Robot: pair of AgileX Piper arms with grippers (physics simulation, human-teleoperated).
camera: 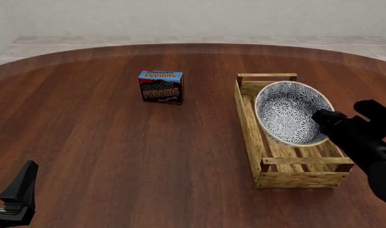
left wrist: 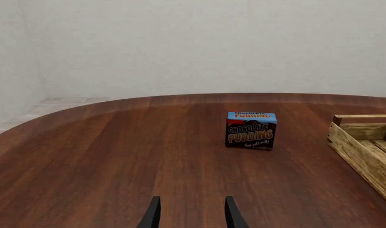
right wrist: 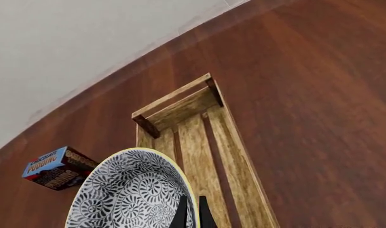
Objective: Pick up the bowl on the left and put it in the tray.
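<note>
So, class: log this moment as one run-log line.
bowl: tilted over tray | right gripper: fingers pinching bowl rim | left gripper: open, idle | pudding box: untouched

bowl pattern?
White with dense blue floral print, pale yellowish rim: the bowl shows best in the front view.

The right hand [camera: 324,118] hides part of the bowl [camera: 287,112] rim, so its grip is probably closed there. The left hand [camera: 18,192] is cut off at the front view's bottom edge, and the tray [left wrist: 365,149] runs off the left wrist view.
</note>
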